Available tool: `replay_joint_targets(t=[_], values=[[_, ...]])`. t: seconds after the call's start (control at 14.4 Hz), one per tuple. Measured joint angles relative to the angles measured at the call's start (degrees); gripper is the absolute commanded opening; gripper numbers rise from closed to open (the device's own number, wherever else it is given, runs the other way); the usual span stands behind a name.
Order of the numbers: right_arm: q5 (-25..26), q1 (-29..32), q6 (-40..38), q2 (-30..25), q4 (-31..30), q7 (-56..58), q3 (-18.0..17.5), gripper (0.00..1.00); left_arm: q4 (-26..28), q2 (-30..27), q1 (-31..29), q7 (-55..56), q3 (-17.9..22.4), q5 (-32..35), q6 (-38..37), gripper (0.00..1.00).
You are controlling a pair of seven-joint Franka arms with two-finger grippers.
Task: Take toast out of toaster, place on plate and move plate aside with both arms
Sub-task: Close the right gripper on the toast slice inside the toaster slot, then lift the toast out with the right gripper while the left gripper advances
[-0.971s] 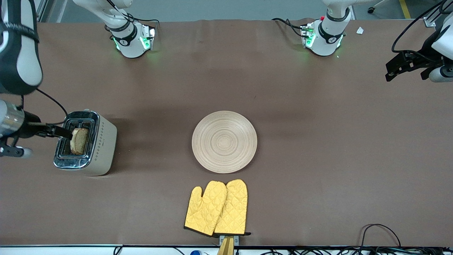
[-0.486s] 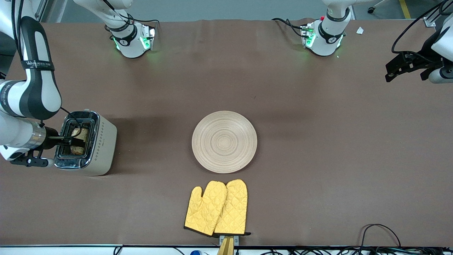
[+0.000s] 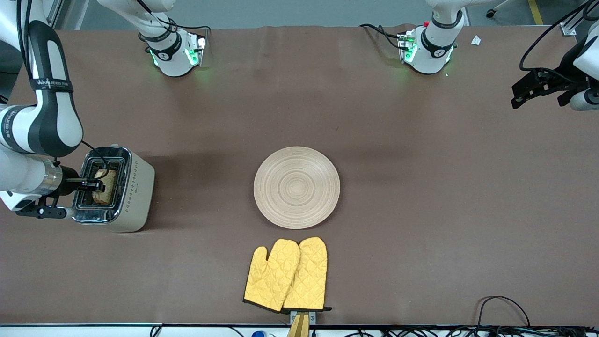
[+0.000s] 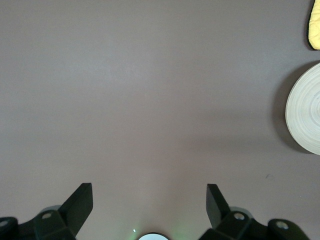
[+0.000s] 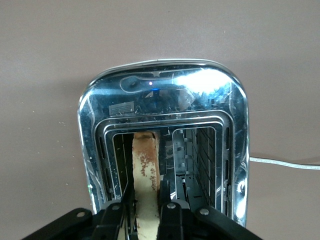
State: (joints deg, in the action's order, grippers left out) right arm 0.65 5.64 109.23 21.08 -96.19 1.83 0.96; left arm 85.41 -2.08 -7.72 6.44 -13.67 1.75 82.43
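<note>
The toast [image 3: 106,186] stands upright in one slot of the silver toaster [image 3: 135,187] at the right arm's end of the table. My right gripper [image 3: 97,186] reaches into that slot from above. In the right wrist view its fingers [image 5: 165,192] are on either side of the toast [image 5: 145,155], and the right gripper [image 5: 146,192] is still closing on it. The round pale wooden plate [image 3: 296,187] lies bare at the table's middle. My left gripper [image 3: 533,89] waits open and empty over the left arm's end of the table. In the left wrist view the left gripper [image 4: 148,200] is over bare tabletop, with the plate [image 4: 307,107] at the frame's edge.
A pair of yellow oven mitts [image 3: 286,274] lies nearer to the front camera than the plate, and one mitt's edge [image 4: 315,25] shows in the left wrist view. The toaster's second slot [image 5: 200,155] is empty. Cables [image 3: 503,309] lie at the table's front edge.
My right arm has come down onto the toaster, and its fingers now sit in the slot on either side of the toast. The left arm has hardly moved.
</note>
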Motion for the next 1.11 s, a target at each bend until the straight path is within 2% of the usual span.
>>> replay_joint_targets(t=[0.28, 0.55, 0.83, 0.97, 1.11], values=[[0.78, -0.21, -6.08, -0.88, 3.3, 0.17, -0.55, 0.03, 0.0, 0.17, 0.0, 0.0, 0.0, 0.0, -0.02, 1.0], [0.8, -2.25, -11.46, -5.75, 8.01, 0.58, -1.03, 0.03, 0.03, 0.59, 0.01, 0.0, 0.0, -1.43, -0.04, 1.0], [0.6, -9.64, -16.49, -8.56, 11.68, -0.28, -1.4, 0.03, 0.13, 3.74, 0.18, -0.07, -0.12, -4.56, 0.03, 1.0], [0.21, -14.32, -16.23, -8.31, 11.8, -3.36, -1.54, 0.03, 0.16, 5.97, 0.48, -0.1, -0.54, -5.97, 0.22, 1.0], [-2.65, -19.26, -14.22, -7.54, 11.77, -8.63, -1.68, 0.03, 0.18, 8.47, 0.75, -0.1, -0.73, -9.04, 0.72, 1.0]])
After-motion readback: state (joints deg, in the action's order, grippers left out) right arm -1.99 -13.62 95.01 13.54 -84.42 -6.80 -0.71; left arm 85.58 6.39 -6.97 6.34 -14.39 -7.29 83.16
